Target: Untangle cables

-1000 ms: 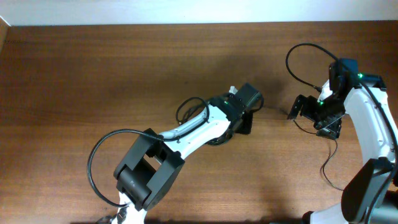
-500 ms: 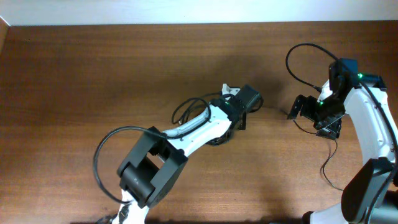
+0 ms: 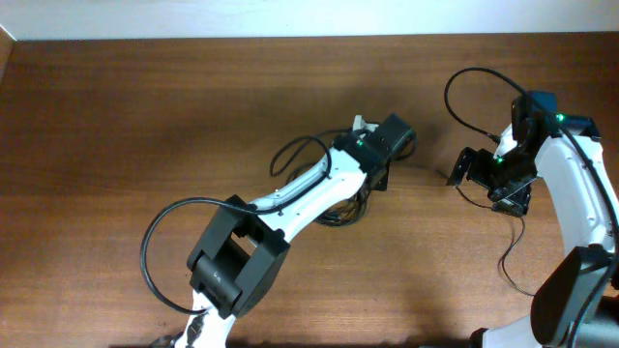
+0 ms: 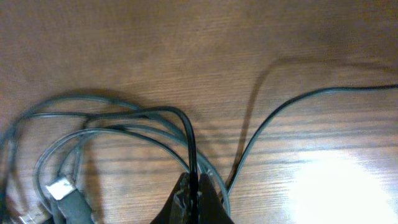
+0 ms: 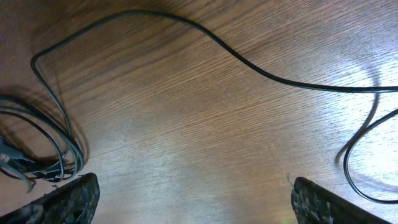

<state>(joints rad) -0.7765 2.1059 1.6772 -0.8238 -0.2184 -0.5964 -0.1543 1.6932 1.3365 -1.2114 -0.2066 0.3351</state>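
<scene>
A tangle of dark cables (image 3: 319,184) lies mid-table, looped under and beside my left arm. My left gripper (image 3: 379,174) is shut on one black cable (image 4: 190,146). In the left wrist view the loops spread to the left, with a USB plug (image 4: 65,190) at the lower left. One thin cable (image 4: 298,99) runs off to the right. My right gripper (image 3: 462,166) is open and empty over bare wood, right of the tangle. In the right wrist view the same thin cable (image 5: 249,62) arcs across the table and the bundle's edge (image 5: 43,149) shows at the left.
The brown wooden table (image 3: 145,116) fills the views. A pale wall edge (image 3: 290,19) runs along the back. My right arm's own black cable (image 3: 464,97) loops above it, and another thin cable (image 3: 513,261) trails by its base.
My left gripper has moved slightly forward, pulling the black cable with it; the cable loops have shifted and spread. The right arm has not moved.
</scene>
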